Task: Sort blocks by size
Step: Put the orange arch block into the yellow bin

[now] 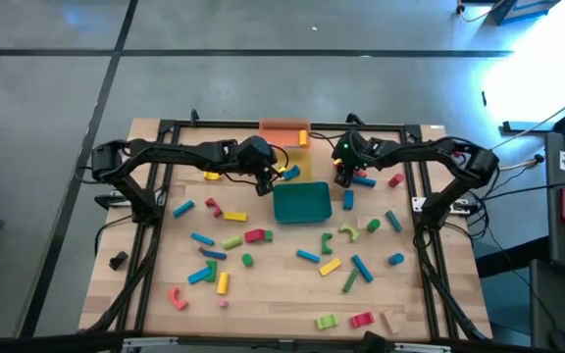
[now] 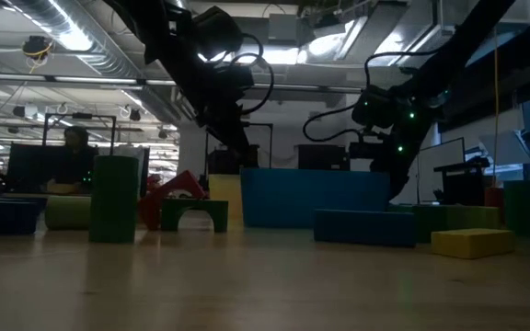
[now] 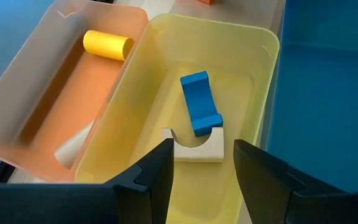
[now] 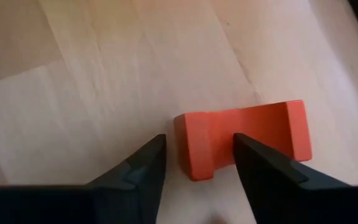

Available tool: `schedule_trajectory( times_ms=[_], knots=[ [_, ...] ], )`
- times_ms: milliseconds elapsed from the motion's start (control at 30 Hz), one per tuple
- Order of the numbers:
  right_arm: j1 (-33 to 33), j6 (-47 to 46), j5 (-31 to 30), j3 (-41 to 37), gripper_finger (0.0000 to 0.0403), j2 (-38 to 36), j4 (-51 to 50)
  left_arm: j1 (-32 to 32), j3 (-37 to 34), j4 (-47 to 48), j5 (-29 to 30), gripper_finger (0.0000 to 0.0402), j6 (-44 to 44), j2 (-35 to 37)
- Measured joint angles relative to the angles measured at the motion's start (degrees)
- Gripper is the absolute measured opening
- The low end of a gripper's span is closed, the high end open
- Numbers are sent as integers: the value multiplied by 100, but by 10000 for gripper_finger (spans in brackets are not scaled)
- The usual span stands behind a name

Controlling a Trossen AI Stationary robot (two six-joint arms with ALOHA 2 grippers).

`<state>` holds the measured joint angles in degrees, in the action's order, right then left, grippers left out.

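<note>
My left gripper (image 3: 201,146) (image 1: 263,184) hangs open above the yellow tray (image 3: 247,56). In that tray a blue arch block (image 3: 199,102) lies with one end on a cream arch block (image 3: 211,149). A yellow cylinder (image 3: 107,45) lies in the orange tray (image 3: 48,106) beside it. My right gripper (image 4: 197,140) (image 1: 342,179) is open, low over the table right of the teal tray (image 1: 302,203). A red-orange arch block (image 4: 253,134) lies flat on the wood; one finger stands past its end, the other in front of its notch. My right gripper comes slanting down over one end of the red-orange arch block (image 4: 194,149), which lies flat on the table. Whether its fingers (image 4: 253,162) touch the block I cannot tell.
Many blocks in blue, green, yellow, red and pink lie scattered over the near half of the table (image 1: 263,294). The orange tray (image 1: 284,127) sits at the far edge. Dark frame rails (image 1: 150,245) run along both table sides.
</note>
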<state>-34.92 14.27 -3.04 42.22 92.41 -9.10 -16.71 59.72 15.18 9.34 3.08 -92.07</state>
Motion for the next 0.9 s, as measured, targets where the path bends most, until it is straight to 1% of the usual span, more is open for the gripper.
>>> schedule_trajectory(
  times_ms=[100, 267, 333, 467, 567, 733, 900],
  knots=[
    [0, 89, -5, 2, 149, 10, 28, 0, 0, 146, 0, 150, -11, 36],
    [2, 122, -19, 15, 66, -6, 94, -10, 0, 511, 7, 150, -269, 222],
    [2, 118, -18, 64, 43, -7, 82, -20, 0, 686, 16, 150, -344, 353],
    [2, 111, 10, 281, 44, 9, -61, -93, 0, 1098, 29, 150, -448, 676],
    [7, 109, 10, 592, 44, -21, -231, -211, 2, 1490, 40, 150, -600, 966],
    [7, 105, 10, 1282, 50, -39, -975, -508, 2, 2223, 67, 150, -1012, 1403],
    [68, 116, 8, 1971, 46, -47, -1649, -811, 2, 3136, 77, 150, -1058, 1611]
  ],
)
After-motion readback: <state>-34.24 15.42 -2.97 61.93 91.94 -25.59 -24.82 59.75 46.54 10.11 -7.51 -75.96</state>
